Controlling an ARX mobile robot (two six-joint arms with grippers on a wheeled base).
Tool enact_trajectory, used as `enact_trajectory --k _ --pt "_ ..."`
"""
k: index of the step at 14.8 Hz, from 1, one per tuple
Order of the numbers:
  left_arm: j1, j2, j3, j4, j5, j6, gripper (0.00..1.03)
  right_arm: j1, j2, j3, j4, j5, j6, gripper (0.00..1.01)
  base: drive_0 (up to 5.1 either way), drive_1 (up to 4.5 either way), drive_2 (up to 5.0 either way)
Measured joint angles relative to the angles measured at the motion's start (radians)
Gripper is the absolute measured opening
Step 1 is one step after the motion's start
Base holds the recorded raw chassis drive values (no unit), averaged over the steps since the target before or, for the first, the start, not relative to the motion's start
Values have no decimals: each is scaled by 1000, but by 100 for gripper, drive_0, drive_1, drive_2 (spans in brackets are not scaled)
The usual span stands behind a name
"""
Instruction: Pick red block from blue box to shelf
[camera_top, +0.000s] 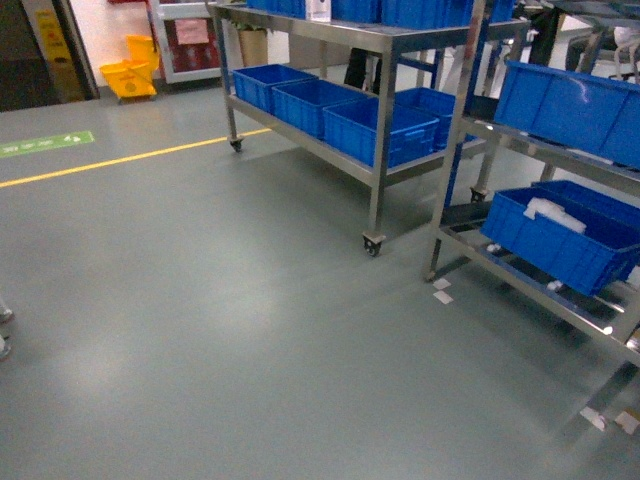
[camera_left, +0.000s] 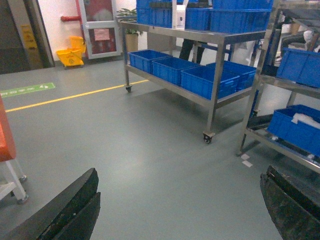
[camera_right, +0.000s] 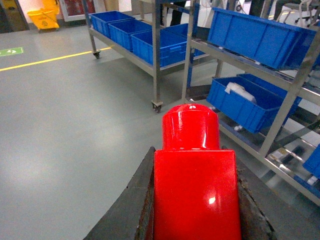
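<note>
Facing a grey floor (camera_top: 200, 330), we are looking at the shelf (camera_top: 470, 130), a steel-frame rack on the right whose tiers are carrying blue crates (camera_top: 565, 235). Its lower crate is holding something white and crumpled (camera_top: 553, 213); we cannot tell what it is from here. Beside it a wheeled steel trolley (camera_top: 375, 170) is bearing a row of blue crates (camera_top: 380, 130) on its lower deck and more blue bins on top, their insides hidden from us. A white carton (camera_left: 180, 15) is standing among the top bins, its print too small to read.

Farther back, a yellow mop bucket (camera_top: 130, 78) is sitting by a doorway, next to a yellow floor sign whose lettering is blurred. A yellow line (camera_top: 130, 160) is running across the floor, and a green floor marking (camera_top: 45, 144) is showing white symbols that we cannot make out. A pink notice (camera_left: 101, 34) is hanging on a red-framed door, also unreadable.

Our right gripper (camera_right: 195, 220) is clamping the red block (camera_right: 195, 185) between its dark fingers (camera_right: 127, 210), stud pointing forward towards the shelf. Our left gripper (camera_left: 175, 215) is spread wide with nothing between its fingers (camera_left: 65, 210).
</note>
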Motion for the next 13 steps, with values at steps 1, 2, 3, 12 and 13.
enact_trajectory --k 1,2,3,12,13 --pt "0 0 0 0 0 0 98 0 0 0 0 0 0 27 -161 -161 -161" --pt "0 0 0 0 0 0 98 0 0 0 0 0 0 27 -161 -161 -161" --pt "0 0 0 0 0 0 98 0 0 0 0 0 0 27 -161 -161 -161" --pt "0 0 0 0 0 0 98 0 0 0 0 0 0 27 -152 -152 -152" --pt "0 0 0 0 0 0 98 0 0 0 0 0 0 27 -152 -152 -152"
